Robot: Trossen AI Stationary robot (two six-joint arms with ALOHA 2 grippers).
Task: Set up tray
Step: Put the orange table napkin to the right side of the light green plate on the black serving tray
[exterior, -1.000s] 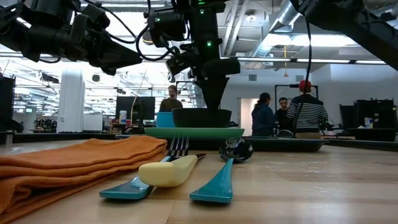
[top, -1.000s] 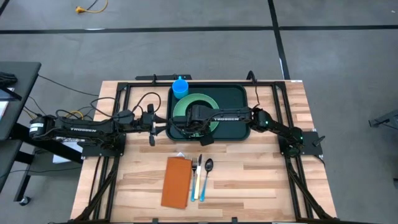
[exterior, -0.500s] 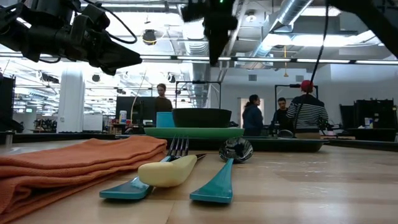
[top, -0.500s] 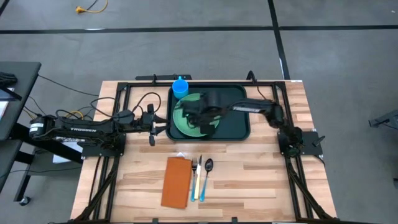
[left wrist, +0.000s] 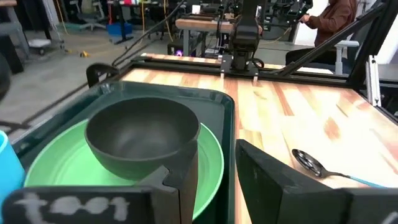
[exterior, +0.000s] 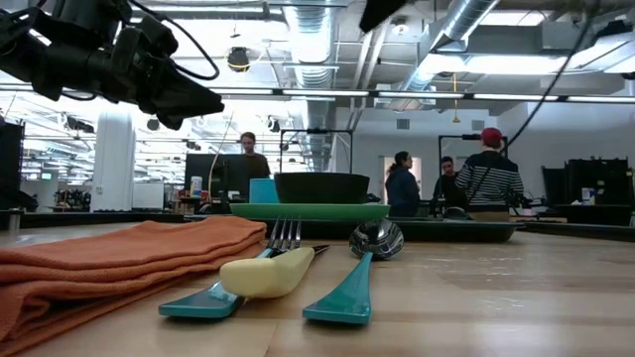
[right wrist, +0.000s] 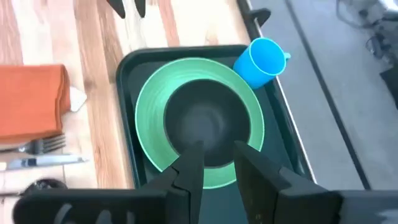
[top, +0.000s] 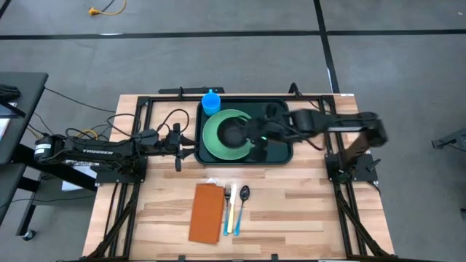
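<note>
I hold the right gripper, jaws parted and empty, above the bowl on the tray; a careless descent could knock the bowl off the plate.

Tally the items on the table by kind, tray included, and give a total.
Tray: 1
Plate: 1
Bowl: 1
Cup: 1
Napkin: 1
Cutlery: 3, namely fork, knife, spoon
Total: 8
</note>
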